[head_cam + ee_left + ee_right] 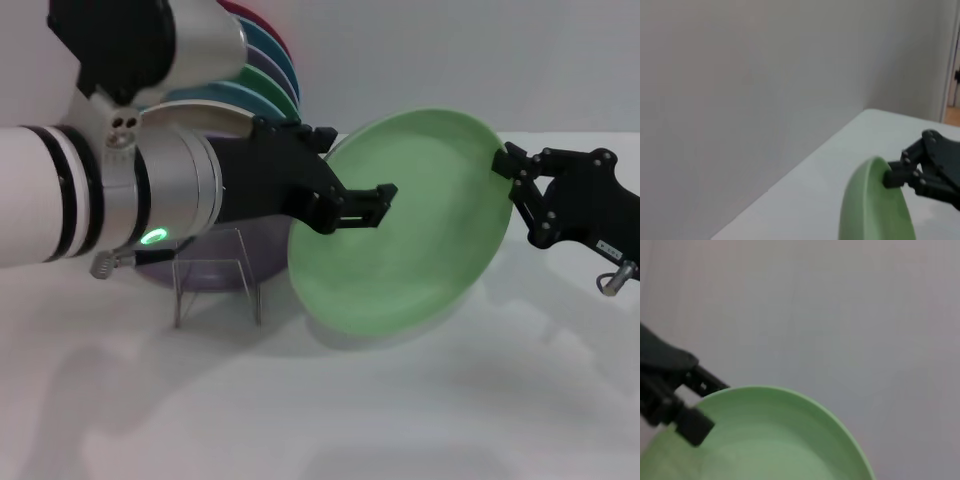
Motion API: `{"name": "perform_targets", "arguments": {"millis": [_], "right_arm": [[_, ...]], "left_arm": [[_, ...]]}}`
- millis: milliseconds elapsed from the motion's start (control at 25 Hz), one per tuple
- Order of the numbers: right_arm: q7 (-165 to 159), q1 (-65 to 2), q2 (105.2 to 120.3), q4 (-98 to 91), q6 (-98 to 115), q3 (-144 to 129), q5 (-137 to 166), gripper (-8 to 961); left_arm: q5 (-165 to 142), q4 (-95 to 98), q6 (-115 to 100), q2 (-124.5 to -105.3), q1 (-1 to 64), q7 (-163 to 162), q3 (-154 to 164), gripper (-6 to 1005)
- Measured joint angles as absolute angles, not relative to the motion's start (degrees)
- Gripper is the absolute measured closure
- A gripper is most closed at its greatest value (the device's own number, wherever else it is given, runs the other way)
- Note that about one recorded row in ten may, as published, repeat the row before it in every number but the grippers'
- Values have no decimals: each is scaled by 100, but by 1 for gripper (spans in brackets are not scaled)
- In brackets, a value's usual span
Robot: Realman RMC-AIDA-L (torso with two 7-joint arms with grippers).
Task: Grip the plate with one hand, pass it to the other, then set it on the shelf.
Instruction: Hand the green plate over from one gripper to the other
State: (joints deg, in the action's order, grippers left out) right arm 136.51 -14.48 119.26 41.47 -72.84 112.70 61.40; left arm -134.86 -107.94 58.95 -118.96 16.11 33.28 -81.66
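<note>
The light mint-green plate (400, 235) hangs tilted in the air above the table. My right gripper (508, 170), slim and black, is shut on its right rim; the left wrist view shows this pinch (890, 177) on the plate's edge (875, 210). My left gripper (355, 205), bulky with a green light, is at the plate's left rim, with its jaws apart, one on each side of the rim. In the right wrist view one of its fingers (692, 425) lies over the plate's face (775, 440). The wire shelf (215, 290) stands below my left arm.
A lavender plate (205, 268) stands in the wire shelf. Several coloured plates (272, 75) stand in a row behind my left arm. The white table (420, 410) stretches in front and to the right.
</note>
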Motion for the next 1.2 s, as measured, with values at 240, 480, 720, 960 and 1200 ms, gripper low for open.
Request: {"name": "perform_targets", "arguments": {"millis": [240, 480, 720, 960, 1200], "right_arm": [[13515, -1438, 11915, 4137, -7288, 11268, 6114, 939], [13460, -1418, 11917, 4115, -7294, 11266, 6111, 940], [13404, -1412, 11920, 4099, -7294, 11264, 6111, 938], [13307, -1407, 11912, 4095, -7319, 11266, 6121, 936], [13272, -1415, 11909, 4102, -7348, 11268, 6154, 933]], "left_arm": [[-13684, -10799, 5831, -11872, 1631, 3233, -8101, 218], [-13682, -10851, 5786, -11850, 1635, 3198, -8132, 240], [-13683, -10853, 5766, -11839, 1639, 3193, -8113, 366], [-13684, -10845, 5759, -11844, 1638, 3207, -8100, 495], [-13698, -10877, 5721, -11826, 1622, 3211, -8136, 526]]}}
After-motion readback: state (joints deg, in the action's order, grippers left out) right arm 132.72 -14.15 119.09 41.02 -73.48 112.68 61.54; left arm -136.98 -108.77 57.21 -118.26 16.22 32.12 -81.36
